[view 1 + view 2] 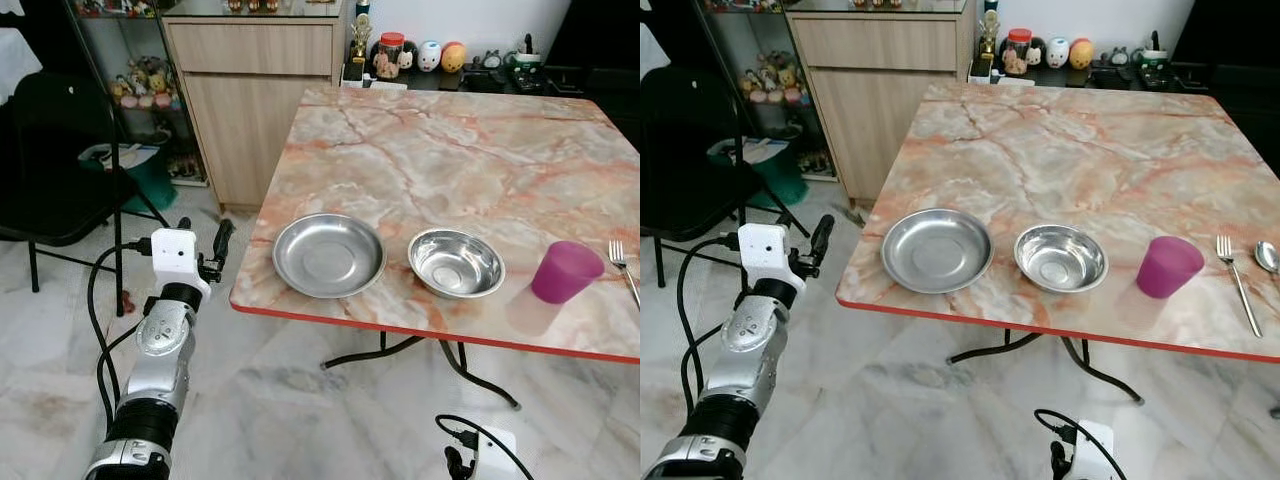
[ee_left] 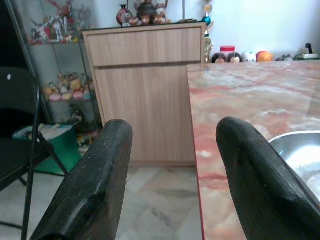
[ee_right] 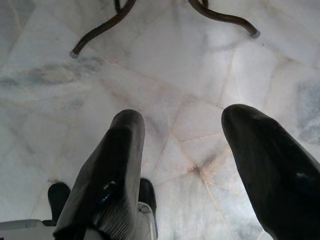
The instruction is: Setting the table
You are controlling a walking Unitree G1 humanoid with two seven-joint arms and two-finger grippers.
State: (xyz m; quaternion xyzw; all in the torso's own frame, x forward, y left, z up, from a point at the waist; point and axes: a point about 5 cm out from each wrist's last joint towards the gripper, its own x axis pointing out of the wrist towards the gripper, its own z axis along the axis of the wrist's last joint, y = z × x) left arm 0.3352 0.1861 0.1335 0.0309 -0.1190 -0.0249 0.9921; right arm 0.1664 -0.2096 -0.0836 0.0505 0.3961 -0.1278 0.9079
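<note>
Left arm (image 1: 160, 370): silver, raised forward and upward; left gripper (image 2: 172, 165): two black fingers (image 2: 95, 185) spread apart, holding nothing, level with the table's left edge | Right gripper (image 3: 185, 170): hangs low, pointed at the floor; fingers (image 3: 112, 170) parted, empty

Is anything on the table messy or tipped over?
Nothing is spilled or tipped. The plate, bowl and purple cup stand upright in a row near the table's front edge, with a fork and spoon lying flat to the right.
</note>
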